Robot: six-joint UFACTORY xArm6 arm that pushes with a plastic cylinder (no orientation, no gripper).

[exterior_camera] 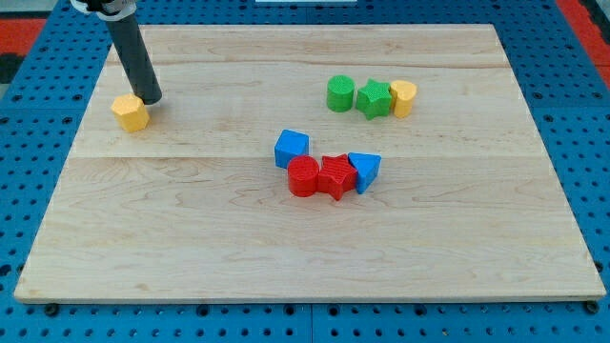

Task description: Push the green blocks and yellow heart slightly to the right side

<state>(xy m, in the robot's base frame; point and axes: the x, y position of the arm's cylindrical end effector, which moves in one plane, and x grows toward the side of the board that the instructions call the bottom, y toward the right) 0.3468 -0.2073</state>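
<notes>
A green cylinder (340,93), a green star (374,98) and a yellow heart (403,97) stand touching in a row at the view's upper right. My tip (151,99) rests at the view's upper left, far from that row. It sits right beside a yellow hexagon block (131,112), at that block's upper right edge.
Near the board's middle lies a cluster: a blue cube (292,149), a red cylinder (303,176), a red star (335,177) and a blue triangle (364,171). The wooden board (191,248) lies on a blue perforated surface.
</notes>
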